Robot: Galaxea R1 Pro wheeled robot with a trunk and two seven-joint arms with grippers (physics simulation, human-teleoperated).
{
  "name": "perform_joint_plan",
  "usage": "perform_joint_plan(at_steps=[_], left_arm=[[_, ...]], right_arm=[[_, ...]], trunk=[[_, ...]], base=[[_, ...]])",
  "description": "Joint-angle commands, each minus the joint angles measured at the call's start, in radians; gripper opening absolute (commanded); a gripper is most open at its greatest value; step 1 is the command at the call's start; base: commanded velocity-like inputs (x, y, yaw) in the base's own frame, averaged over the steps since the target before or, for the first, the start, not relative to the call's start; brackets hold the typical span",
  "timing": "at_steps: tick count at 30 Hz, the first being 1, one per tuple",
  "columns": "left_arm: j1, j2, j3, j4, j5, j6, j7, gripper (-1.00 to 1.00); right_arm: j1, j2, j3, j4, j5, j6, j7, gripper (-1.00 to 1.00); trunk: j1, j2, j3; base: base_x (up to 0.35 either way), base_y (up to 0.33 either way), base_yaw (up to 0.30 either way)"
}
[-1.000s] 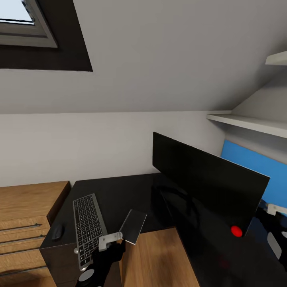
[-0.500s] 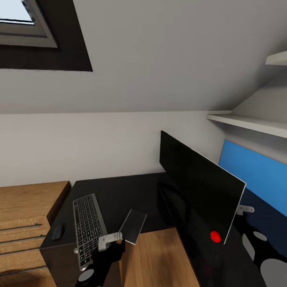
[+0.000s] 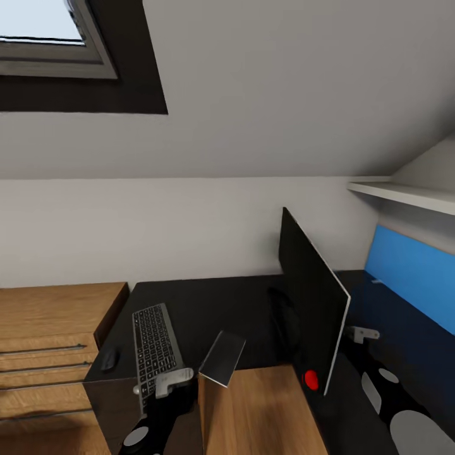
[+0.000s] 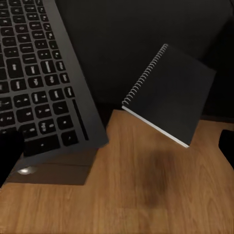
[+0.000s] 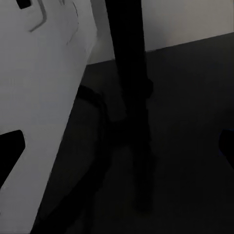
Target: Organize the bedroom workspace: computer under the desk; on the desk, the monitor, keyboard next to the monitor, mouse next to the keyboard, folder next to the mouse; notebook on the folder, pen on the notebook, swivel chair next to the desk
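Your monitor [image 3: 313, 303] stands on the black desk [image 3: 208, 303] at about 3 o'clock from the keyboard [image 3: 157, 347], seen nearly edge-on with its long axis running from near you toward the back wall. Treat it as a stiff, top-heavy, fragile slab and take it low by the stand [image 5: 129, 97], not the glossy panel. Whether your right claw [image 3: 361, 333], just behind the panel, is clenched or released, I cannot tell; nor for the left claw [image 3: 170, 381], hovering near the notebook [image 4: 170, 92].
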State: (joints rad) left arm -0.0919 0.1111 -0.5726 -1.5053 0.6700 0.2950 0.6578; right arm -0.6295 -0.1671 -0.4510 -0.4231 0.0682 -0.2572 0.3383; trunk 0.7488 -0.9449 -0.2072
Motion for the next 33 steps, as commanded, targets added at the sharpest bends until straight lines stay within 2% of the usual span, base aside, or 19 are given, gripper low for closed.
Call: perform_joint_plan(at_steps=[1,21,33], left_arm=[[-0.002,0.001,-0.003,-0.001,0.005,0.003,0.008,1.0],[-0.002,0.001,-0.003,-0.001,0.006,0.004,0.008,1.0],[-0.002,0.001,-0.003,-0.001,0.008,0.004,0.008,1.0]], right_arm=[[-0.001,0.001,-0.008,0.001,0.008,-0.004,0.008,1.0],[-0.001,0.002,-0.008,0.001,0.007,-0.005,0.01,1.0],[-0.001,0.001,-0.008,0.001,0.008,-0.001,0.011,1.0]], trunk=[[0.0,-0.001,-0.001],[0.0,-0.001,-0.001],[0.0,-0.001,-0.001]], base=[[0.0,0.0,0.275],[0.0,0.0,0.275],[0.0,0.0,0.019]])
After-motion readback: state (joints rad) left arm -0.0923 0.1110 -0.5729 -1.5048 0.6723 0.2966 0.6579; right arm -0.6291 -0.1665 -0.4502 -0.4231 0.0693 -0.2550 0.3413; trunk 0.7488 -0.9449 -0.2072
